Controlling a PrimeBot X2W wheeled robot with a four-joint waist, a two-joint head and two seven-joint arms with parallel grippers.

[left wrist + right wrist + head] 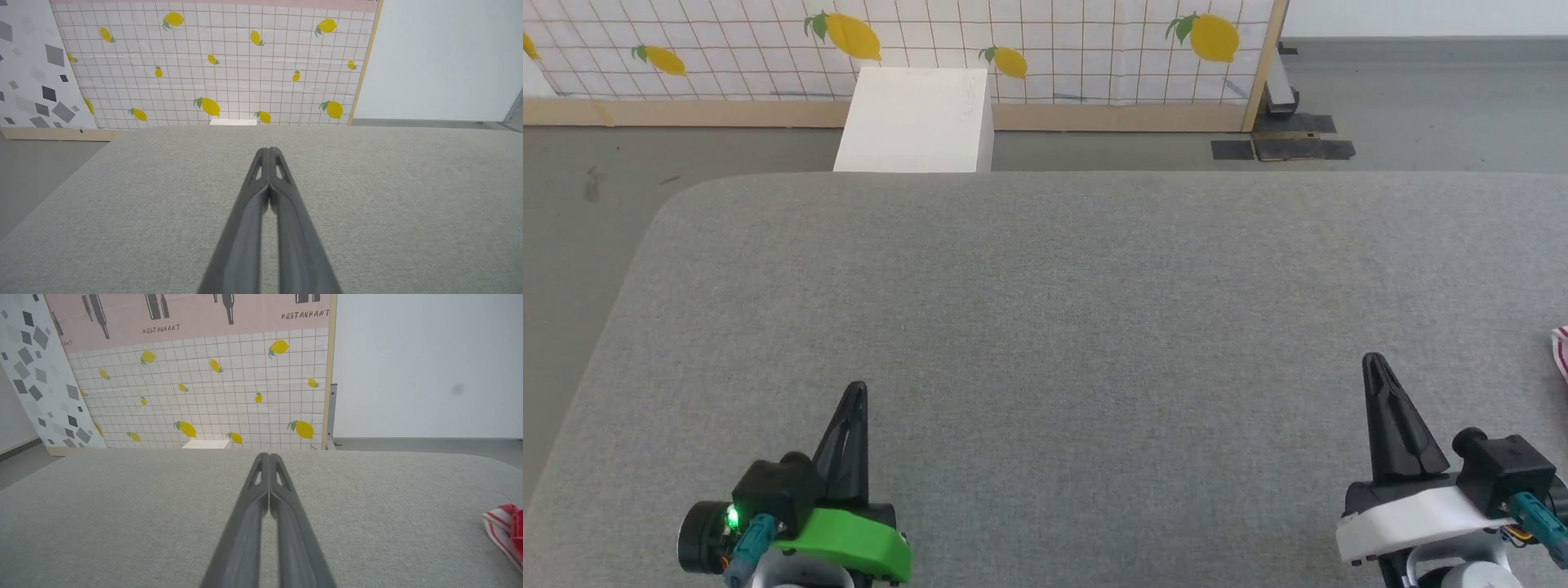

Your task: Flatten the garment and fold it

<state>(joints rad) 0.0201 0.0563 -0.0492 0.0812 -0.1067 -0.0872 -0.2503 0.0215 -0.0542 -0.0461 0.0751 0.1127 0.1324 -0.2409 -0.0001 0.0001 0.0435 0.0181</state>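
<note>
A: On the table (1045, 286), where is the jersey (1561, 353)?
B: Far right edge, crumpled, apart from the right gripper (1374, 359). That one and the left gripper (856, 387) both have jaws pressed together.

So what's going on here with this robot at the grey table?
Nothing is being handled right now. The left gripper and the right gripper are both over the near part of the grey padded table, jaws shut and empty. A bit of the red and white garment lies on the table far out to the robot's right, apart from the right gripper. Both arms are at rest.
</note>
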